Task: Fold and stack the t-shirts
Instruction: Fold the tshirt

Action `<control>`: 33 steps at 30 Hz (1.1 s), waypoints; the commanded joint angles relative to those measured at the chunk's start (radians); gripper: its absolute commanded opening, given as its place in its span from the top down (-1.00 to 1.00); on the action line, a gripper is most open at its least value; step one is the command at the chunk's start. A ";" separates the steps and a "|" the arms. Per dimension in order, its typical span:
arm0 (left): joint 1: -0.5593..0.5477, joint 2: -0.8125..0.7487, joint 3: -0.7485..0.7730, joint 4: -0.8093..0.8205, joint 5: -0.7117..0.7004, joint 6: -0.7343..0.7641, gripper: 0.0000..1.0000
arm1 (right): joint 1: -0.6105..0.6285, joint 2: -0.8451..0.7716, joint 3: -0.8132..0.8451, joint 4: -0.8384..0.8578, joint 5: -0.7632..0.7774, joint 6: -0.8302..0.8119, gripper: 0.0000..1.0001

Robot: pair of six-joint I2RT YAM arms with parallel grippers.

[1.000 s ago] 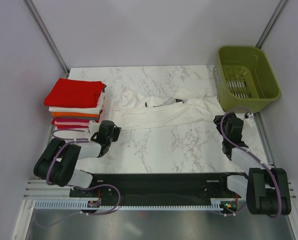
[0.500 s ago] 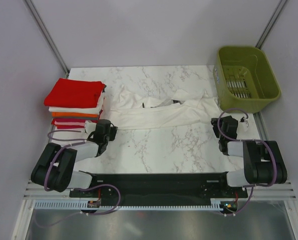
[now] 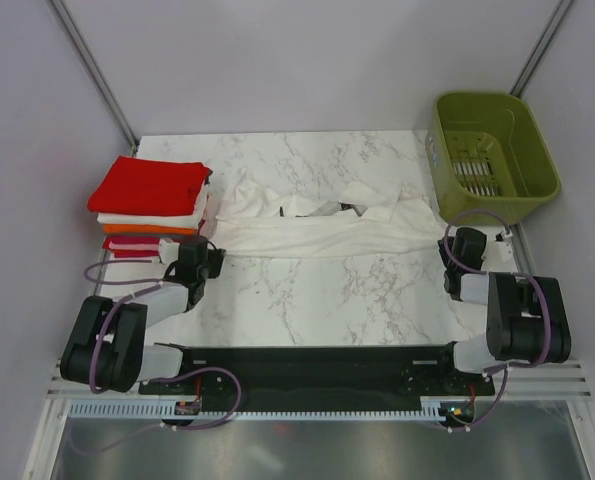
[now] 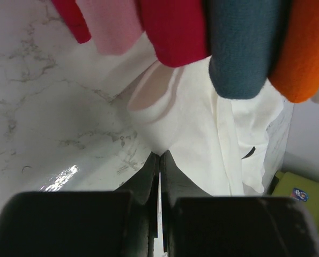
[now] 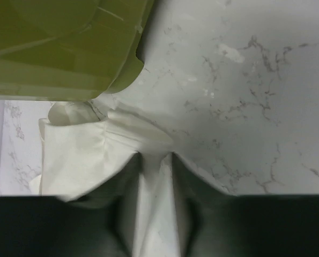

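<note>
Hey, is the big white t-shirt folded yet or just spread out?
Spread out, not neatly folded. The white t-shirt lies stretched in a long rumpled band across the marble table, its collar opening showing.

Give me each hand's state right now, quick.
Left hand: closed, pinching the white t-shirt corner.
Right hand: closed on the white t-shirt's other end.

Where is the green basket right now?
In the top view the green basket sits at the far right corner of the table, just beyond the right end of the white t-shirt and the right claw.
</note>
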 commanded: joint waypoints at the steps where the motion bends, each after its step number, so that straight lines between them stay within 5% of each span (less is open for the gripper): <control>1: 0.014 -0.022 0.025 -0.015 -0.016 0.067 0.95 | -0.009 -0.097 0.020 -0.077 0.078 -0.072 0.10; 4: 0.014 -0.012 0.031 -0.015 -0.006 0.067 0.95 | -0.011 -0.154 0.002 -0.096 0.065 -0.084 -0.17; 13: 0.014 -0.007 0.033 -0.017 0.006 0.070 0.95 | 0.035 -0.298 -0.089 -0.131 -0.057 -0.023 -0.18; 27: 0.017 -0.022 0.045 -0.052 0.000 0.076 0.95 | 0.061 -0.028 -0.027 0.008 -0.056 0.040 -0.14; 33: 0.036 -0.025 0.047 -0.057 0.010 0.086 0.95 | 0.038 0.031 0.020 -0.018 -0.002 0.025 0.08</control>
